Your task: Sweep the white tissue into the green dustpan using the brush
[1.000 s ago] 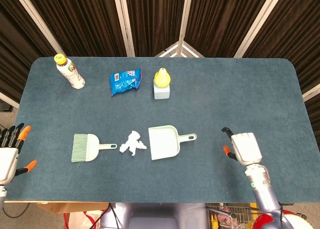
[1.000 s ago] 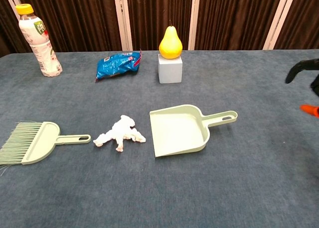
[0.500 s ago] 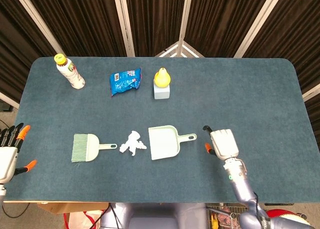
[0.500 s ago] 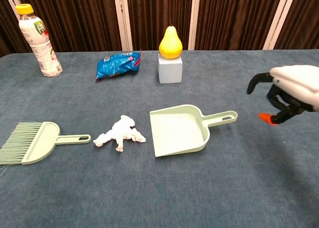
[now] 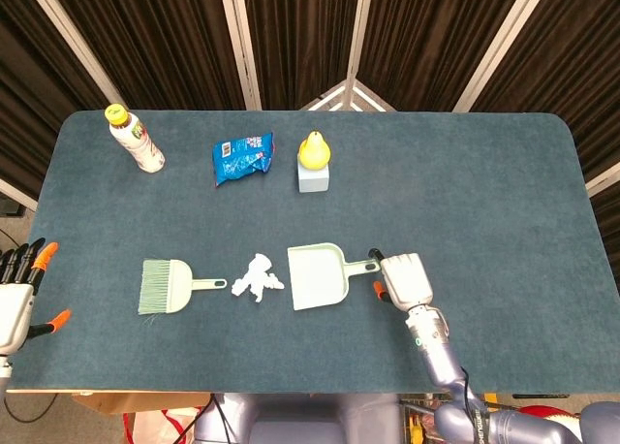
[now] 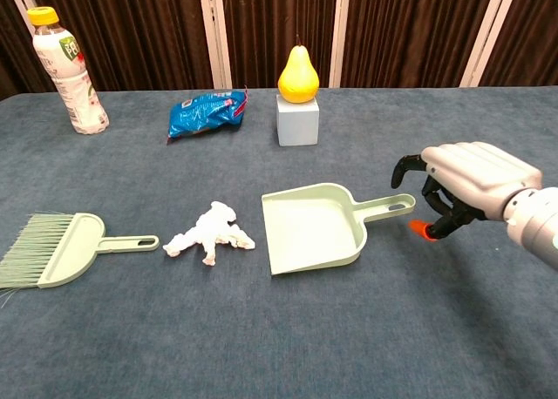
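Note:
A crumpled white tissue (image 5: 257, 277) (image 6: 210, 233) lies on the blue table between the brush and the dustpan. The pale green brush (image 5: 171, 286) (image 6: 61, 250) lies to its left, bristles pointing left. On the tissue's other side sits the green dustpan (image 5: 319, 276) (image 6: 316, 226), handle pointing right. My right hand (image 5: 402, 278) (image 6: 462, 186) hovers just past the tip of that handle, fingers apart and curved, holding nothing. My left hand (image 5: 17, 294) hangs at the table's left edge, well away from the brush, fingers spread; the chest view does not show it.
Along the back stand a bottle with a yellow cap (image 5: 137, 141) (image 6: 68, 71), a blue snack bag (image 5: 241, 157) (image 6: 203, 113) and a yellow pear on a grey block (image 5: 313, 161) (image 6: 297, 100). Bare table (image 5: 484, 192) stretches right of the dustpan.
My right hand has travelled left across the table, from the right side to just beside the dustpan handle's tip. The left hand and all objects stayed put.

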Controlling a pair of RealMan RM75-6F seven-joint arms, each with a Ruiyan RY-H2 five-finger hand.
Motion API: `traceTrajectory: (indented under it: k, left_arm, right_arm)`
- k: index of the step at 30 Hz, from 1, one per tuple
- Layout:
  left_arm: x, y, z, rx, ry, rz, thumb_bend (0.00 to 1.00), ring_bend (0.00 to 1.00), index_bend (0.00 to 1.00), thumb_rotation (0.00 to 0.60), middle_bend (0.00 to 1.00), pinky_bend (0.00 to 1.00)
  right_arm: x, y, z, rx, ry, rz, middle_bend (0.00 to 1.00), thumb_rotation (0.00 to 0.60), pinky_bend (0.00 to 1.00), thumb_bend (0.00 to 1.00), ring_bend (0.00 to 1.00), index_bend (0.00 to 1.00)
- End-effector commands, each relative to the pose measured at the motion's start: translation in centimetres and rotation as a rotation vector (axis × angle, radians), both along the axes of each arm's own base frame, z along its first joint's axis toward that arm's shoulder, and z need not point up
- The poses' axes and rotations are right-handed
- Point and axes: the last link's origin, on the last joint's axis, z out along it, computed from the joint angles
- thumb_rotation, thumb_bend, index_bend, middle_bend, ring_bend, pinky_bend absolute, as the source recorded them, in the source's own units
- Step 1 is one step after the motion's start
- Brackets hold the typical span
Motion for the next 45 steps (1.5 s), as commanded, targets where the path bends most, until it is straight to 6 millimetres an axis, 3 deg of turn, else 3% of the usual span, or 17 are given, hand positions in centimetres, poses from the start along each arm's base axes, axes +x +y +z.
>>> traceTrajectory:
  k: [1,10,25,31,39,41,45]
  left_arm:
    - [0.0,0.0,0.0,-0.001,-0.003,0.001,0.00,0.00,0.00,0.600,0.00,0.00]
    - [0.0,0.1,0.0,-0.002,-0.007,0.002,0.00,0.00,0.00,0.600,0.00,0.00]
    - [0.1,-0.1,-0.1,0.002,0.000,0.000,0.00,0.00,0.00,0.600,0.00,0.00]
    - [0.3,-0.1,-0.1,0.007,-0.001,-0.005,0.00,0.00,0.00,0.600,0.00,0.00]
    - [0.5,0.1,-0.1,0.015,-0.004,-0.009,0.00,0.00,0.00,0.600,0.00,0.00]
    - [0.7,0.2,-0.1,0.022,-0.009,-0.008,0.00,0.00,0.00,0.600,0.00,0.03]
    - [1.4,1.1,0.2,0.048,0.024,-0.027,0.04,0.08,0.03,0.600,0.05,0.20]
  right_arm:
    - [0.1,-0.1,-0.5,0.004,0.011,0.002,0.84,0.600,0.81,0.35,0.84,0.34]
    - [0.3,-0.3,-1.3,0.009,0.011,0.002,0.84,0.600,0.81,0.36,0.84,0.34]
    - [0.1,-0.3,-1.7,0.008,0.022,0.001,0.84,0.600,0.81,0.43,0.84,0.48]
    - [0.2,-0.1,-1.6,0.007,0.015,0.007,0.84,0.600,0.81,0.46,0.84,0.60]
    - [0.3,-0.2,-1.1,-0.008,0.030,0.031,0.84,0.600,0.81,0.47,0.84,0.61]
    - [0.2,-0.4,-0.8,-0.024,0.054,0.050,0.84,0.600,0.81,0.47,0.84,0.61]
    - [-0.1,-0.8,-0.2,-0.040,0.076,0.054,0.84,0.600,0.81,0.47,0.84,0.61]
